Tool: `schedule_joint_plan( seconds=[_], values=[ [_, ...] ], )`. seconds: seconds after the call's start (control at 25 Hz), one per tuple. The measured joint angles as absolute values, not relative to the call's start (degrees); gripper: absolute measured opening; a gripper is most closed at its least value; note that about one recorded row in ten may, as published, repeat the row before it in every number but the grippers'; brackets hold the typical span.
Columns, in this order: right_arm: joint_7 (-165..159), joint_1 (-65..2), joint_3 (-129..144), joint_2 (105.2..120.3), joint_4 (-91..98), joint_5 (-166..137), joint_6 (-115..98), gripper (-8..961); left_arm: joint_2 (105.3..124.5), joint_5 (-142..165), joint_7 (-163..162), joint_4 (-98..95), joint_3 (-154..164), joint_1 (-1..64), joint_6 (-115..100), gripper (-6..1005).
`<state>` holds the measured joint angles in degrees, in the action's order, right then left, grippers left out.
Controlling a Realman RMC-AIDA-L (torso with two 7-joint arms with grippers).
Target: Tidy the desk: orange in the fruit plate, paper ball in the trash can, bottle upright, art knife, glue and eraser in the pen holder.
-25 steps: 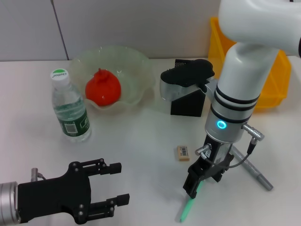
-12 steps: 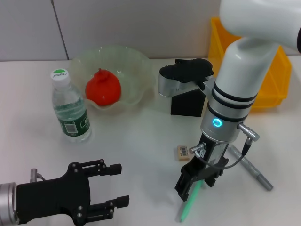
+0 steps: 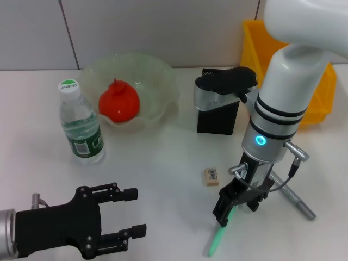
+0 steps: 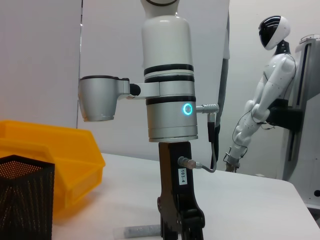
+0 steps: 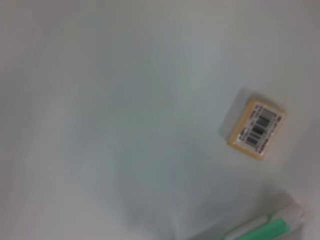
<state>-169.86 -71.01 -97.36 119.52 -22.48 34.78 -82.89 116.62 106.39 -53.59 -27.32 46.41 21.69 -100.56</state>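
The orange [image 3: 118, 103] lies in the fruit plate [image 3: 157, 70]. To their left the bottle [image 3: 81, 122] stands upright. Near the middle stands the pen holder [image 3: 217, 115], and the eraser [image 3: 211, 175] lies in front of it, also seen in the right wrist view [image 5: 255, 128]. A slim green stick [image 3: 217, 239] and a grey stick [image 3: 296, 198] lie nearby; I cannot tell which is the art knife or the glue. My right gripper [image 3: 232, 211] hangs open over the green stick's upper end. My left gripper [image 3: 133, 213] is open at the front left. The paper ball is out of view.
The yellow trash can [image 3: 310, 81] stands at the back right behind the right arm and next to the pen holder [image 4: 25, 200]. A white humanoid figure [image 4: 260, 105] stands beyond the table's far edge in the left wrist view.
My right gripper swung left toward the eraser, then back right over the green stick. The left gripper stayed nearly still. No object has moved.
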Motion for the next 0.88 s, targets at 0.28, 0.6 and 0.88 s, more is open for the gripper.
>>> schedule_joint_plan(
  seconds=[0.28,0.6,0.88],
  values=[
    [-169.74,-70.90,-97.45,119.55,-24.40,33.70,-82.74,820,116.69,106.18,-53.61,-27.44,46.41,21.44,-100.59,675],
    [-169.73,-71.11,-97.56,119.70,-25.14,33.91,-82.78,821,117.01,106.08,-54.19,-28.32,46.41,21.36,-100.70,674],
    [-169.73,-71.01,-97.33,119.85,-24.85,33.76,-81.93,821,117.07,106.08,-54.22,-28.40,46.41,21.33,-100.98,674]
  ],
)
